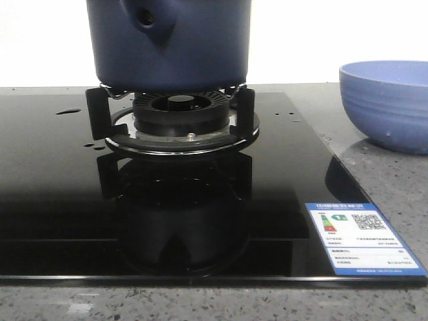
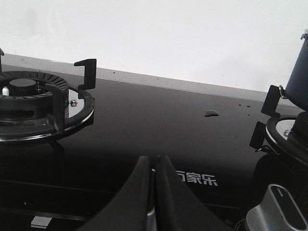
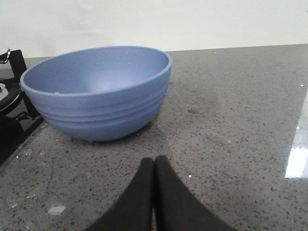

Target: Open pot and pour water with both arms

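So we're looking at the pot (image 1: 168, 41) sitting up on the burner grate (image 1: 171, 120) of the glass cooktop (image 1: 60, 200), with the blue ribbed bowl (image 1: 388, 103) off to the right on the stone bench (image 1: 394, 180). Our guess is it's a heavy, rigid thing, heavier if it holds water, and those smooth matte sides look slippery, so squeezing the wall is a bad idea. The pointed handle mount (image 1: 147, 20) with its round hole looks like the grab spot. The lid is out of frame, can't say anything there. Left gripper (image 2: 154, 168) is low over the cooktop with fingers pressed together on nothing; right gripper (image 3: 154, 171) is the same over the bench, facing the bowl.
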You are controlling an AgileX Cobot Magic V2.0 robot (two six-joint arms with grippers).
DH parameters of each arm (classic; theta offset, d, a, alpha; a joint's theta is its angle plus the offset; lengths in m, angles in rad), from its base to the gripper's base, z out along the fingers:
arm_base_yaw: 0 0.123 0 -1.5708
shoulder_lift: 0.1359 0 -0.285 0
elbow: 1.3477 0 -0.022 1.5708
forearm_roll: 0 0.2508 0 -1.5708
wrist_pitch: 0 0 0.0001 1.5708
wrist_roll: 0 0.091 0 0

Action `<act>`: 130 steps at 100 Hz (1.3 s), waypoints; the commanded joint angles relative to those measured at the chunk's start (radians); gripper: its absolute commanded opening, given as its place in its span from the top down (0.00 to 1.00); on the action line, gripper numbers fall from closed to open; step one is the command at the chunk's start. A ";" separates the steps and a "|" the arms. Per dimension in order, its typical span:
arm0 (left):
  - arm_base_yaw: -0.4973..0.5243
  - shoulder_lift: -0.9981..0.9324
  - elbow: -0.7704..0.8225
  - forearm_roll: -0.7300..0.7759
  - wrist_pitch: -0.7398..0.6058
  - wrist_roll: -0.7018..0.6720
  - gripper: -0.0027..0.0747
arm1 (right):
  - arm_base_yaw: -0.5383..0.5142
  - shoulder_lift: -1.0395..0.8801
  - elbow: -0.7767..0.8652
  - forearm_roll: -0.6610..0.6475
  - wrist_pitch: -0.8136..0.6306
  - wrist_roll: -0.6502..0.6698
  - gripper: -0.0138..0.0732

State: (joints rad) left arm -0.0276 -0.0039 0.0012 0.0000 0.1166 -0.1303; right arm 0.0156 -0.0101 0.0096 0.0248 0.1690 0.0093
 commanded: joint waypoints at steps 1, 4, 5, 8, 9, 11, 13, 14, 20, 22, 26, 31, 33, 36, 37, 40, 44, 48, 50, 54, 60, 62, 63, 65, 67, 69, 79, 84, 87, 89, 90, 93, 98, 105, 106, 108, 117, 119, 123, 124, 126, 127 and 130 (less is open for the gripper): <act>-0.007 -0.027 0.033 -0.006 -0.076 -0.003 0.99 | -0.005 -0.014 0.026 -0.008 -0.080 -0.001 0.91; -0.007 -0.027 0.033 -0.006 -0.076 -0.003 0.99 | -0.005 -0.014 0.026 -0.008 -0.080 -0.001 0.91; -0.007 -0.027 0.033 -0.006 -0.076 -0.003 0.99 | -0.005 -0.014 0.026 -0.008 -0.080 -0.001 0.91; -0.007 -0.027 0.033 -0.006 -0.076 -0.003 0.99 | -0.005 -0.014 0.026 -0.008 -0.080 -0.001 0.91; -0.007 -0.027 0.033 -0.006 -0.076 -0.003 0.99 | -0.005 -0.014 0.026 -0.008 -0.080 -0.001 0.91; -0.007 -0.027 0.033 -0.006 -0.076 -0.003 0.99 | -0.005 -0.014 0.026 -0.008 -0.080 -0.001 0.91; -0.007 -0.027 0.033 -0.006 -0.076 -0.003 0.99 | -0.005 -0.014 0.026 -0.008 -0.080 -0.001 0.91; -0.007 -0.027 0.033 -0.006 -0.076 -0.003 0.99 | -0.005 -0.014 0.026 -0.008 -0.080 -0.001 0.91; -0.007 -0.027 0.033 -0.006 -0.076 -0.003 0.99 | -0.005 -0.014 0.026 -0.008 -0.080 -0.001 0.91; -0.007 -0.027 0.033 -0.006 -0.076 -0.003 0.99 | -0.005 -0.014 0.026 -0.008 -0.080 -0.001 0.91; -0.007 -0.027 0.033 -0.006 -0.076 -0.003 0.99 | -0.005 -0.014 0.026 -0.008 -0.080 -0.001 0.91; -0.007 -0.027 0.033 -0.006 -0.076 -0.003 0.99 | -0.005 -0.014 0.026 -0.008 -0.080 -0.001 0.91; -0.007 -0.027 0.033 -0.006 -0.076 -0.003 0.99 | -0.005 -0.014 0.026 -0.008 -0.080 -0.001 0.91; -0.007 -0.027 0.033 -0.006 -0.076 -0.003 0.99 | -0.005 -0.014 0.026 -0.008 -0.080 -0.001 0.91; -0.007 -0.027 0.033 -0.006 -0.076 -0.003 0.99 | -0.005 -0.014 0.026 -0.008 -0.080 -0.001 0.91; -0.007 -0.027 0.033 -0.006 -0.076 -0.003 0.99 | -0.005 -0.014 0.026 -0.008 -0.080 -0.001 0.91; -0.007 -0.027 0.033 -0.006 -0.076 -0.003 0.99 | -0.005 -0.014 0.026 -0.008 -0.080 -0.001 0.91; -0.007 -0.027 0.033 -0.006 -0.076 -0.003 0.99 | -0.005 -0.014 0.026 -0.008 -0.080 -0.001 0.91; -0.007 -0.027 0.033 -0.006 -0.076 -0.003 0.99 | -0.005 -0.014 0.026 -0.008 -0.080 -0.001 0.91; -0.007 -0.027 0.033 -0.006 -0.076 -0.003 0.99 | -0.005 -0.014 0.026 -0.008 -0.080 -0.001 0.91; -0.007 -0.027 0.033 -0.006 -0.076 -0.003 0.99 | -0.005 -0.014 0.026 -0.008 -0.082 -0.001 0.91; -0.007 -0.027 0.033 -0.006 -0.076 -0.003 0.99 | -0.005 -0.014 0.026 -0.008 -0.084 -0.001 0.91; -0.007 -0.027 0.033 -0.006 -0.076 -0.003 0.99 | -0.005 -0.014 0.026 -0.008 -0.084 -0.001 0.91; -0.007 -0.027 0.033 -0.006 -0.076 -0.003 0.99 | -0.005 -0.014 0.026 -0.008 -0.086 -0.001 0.91; -0.007 -0.027 0.033 -0.006 -0.076 -0.003 0.99 | -0.005 -0.014 0.026 -0.008 -0.089 -0.001 0.91; -0.007 -0.027 0.033 -0.006 -0.076 -0.003 0.99 | -0.005 -0.014 0.026 -0.008 -0.089 -0.001 0.91; -0.007 -0.027 0.033 -0.006 -0.076 -0.003 0.99 | -0.005 -0.014 0.026 -0.008 -0.105 -0.001 0.91; -0.007 -0.027 0.033 -0.006 -0.076 -0.003 0.99 | -0.005 -0.014 0.026 -0.008 -0.111 -0.001 0.91; -0.007 -0.027 0.033 -0.006 -0.076 -0.003 0.99 | -0.005 -0.014 0.026 -0.008 -0.111 -0.001 0.91; -0.007 -0.027 0.033 -0.006 -0.076 -0.003 0.99 | -0.005 -0.014 0.026 -0.008 -0.111 -0.001 0.91; -0.007 -0.027 0.033 -0.006 -0.076 -0.003 0.99 | -0.005 -0.014 0.026 -0.008 -0.111 -0.001 0.91; -0.007 -0.027 0.033 -0.006 -0.076 -0.003 0.99 | -0.005 -0.014 0.026 -0.003 -0.111 -0.001 0.91; -0.007 -0.027 0.033 -0.006 -0.078 -0.003 0.99 | -0.005 -0.014 0.026 0.021 -0.115 -0.001 0.91; -0.007 -0.027 0.033 -0.019 -0.082 -0.003 0.99 | -0.005 -0.014 0.026 0.058 -0.118 -0.001 0.91; -0.007 -0.027 0.033 -0.022 -0.082 -0.003 0.99 | -0.005 -0.014 0.026 0.063 -0.118 -0.001 0.91; -0.007 -0.027 0.033 -0.032 -0.082 -0.003 0.99 | -0.005 -0.014 0.026 0.077 -0.121 -0.001 0.91; -0.007 -0.027 0.033 -0.091 -0.082 -0.003 0.99 | -0.005 -0.014 0.026 0.152 -0.142 -0.001 0.91; -0.007 -0.027 0.033 -0.106 -0.082 -0.003 0.99 | -0.005 -0.014 0.026 0.170 -0.149 -0.001 0.91; -0.007 -0.027 0.033 -0.136 -0.082 -0.003 0.99 | -0.005 -0.014 0.026 0.206 -0.161 -0.001 0.91; -0.007 -0.027 0.033 -0.142 -0.082 -0.003 0.99 | -0.005 -0.014 0.026 0.211 -0.163 -0.001 0.91; -0.007 -0.027 0.033 -0.158 -0.082 -0.003 0.99 | -0.005 -0.014 0.026 0.227 -0.169 -0.001 0.91; -0.007 -0.027 0.033 -0.164 -0.084 -0.003 0.99 | -0.005 -0.014 0.026 0.232 -0.169 -0.001 0.91; -0.007 -0.027 0.033 -0.197 -0.083 -0.003 0.99 | -0.005 -0.014 0.026 0.256 -0.169 -0.001 0.91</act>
State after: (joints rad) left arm -0.0276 -0.0039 0.0012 -0.1194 0.1166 -0.1303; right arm 0.0156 -0.0101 0.0096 0.2161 0.0993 0.0093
